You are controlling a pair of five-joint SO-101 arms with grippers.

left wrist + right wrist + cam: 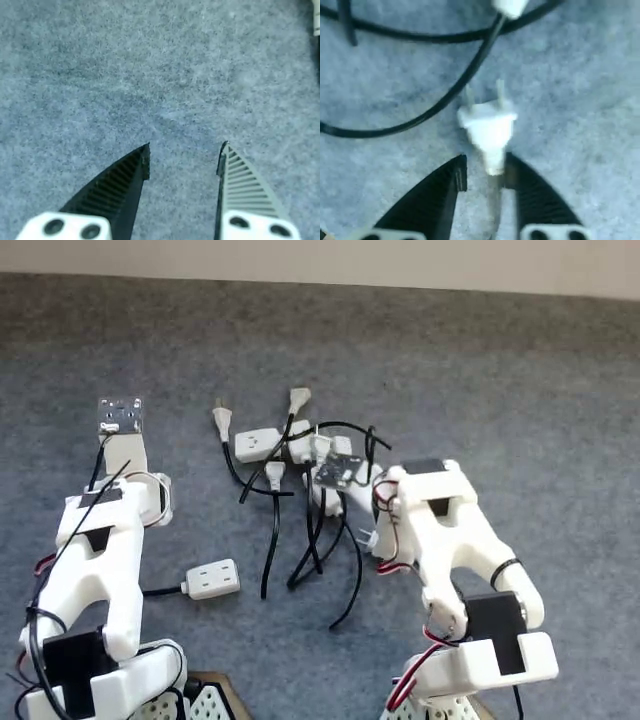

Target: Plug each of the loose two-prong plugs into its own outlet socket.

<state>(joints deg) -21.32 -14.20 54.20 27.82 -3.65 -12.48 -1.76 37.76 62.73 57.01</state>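
Observation:
A white two-prong plug [487, 125] lies on the grey carpet with its prongs pointing away from my right gripper [485, 165]. That gripper is open, its fingers straddle the plug's cable end, and one finger touches it. In the high view the right gripper [335, 472] sits at the right edge of the tangle of cords. Two loose plugs [222, 420] [299, 398] lie at the far side, a third [273, 473] nearer. White sockets lie in the tangle and another socket [211, 578] nearer the left arm. My left gripper [185, 150] hangs open over bare carpet [120, 418].
Black cords [300, 540] loop across the carpet between the two arms, and one cord [420, 117] runs just beyond the plug. A bit of white plug [316, 20] shows at the left wrist view's edge. Bare carpet lies to the far left and right.

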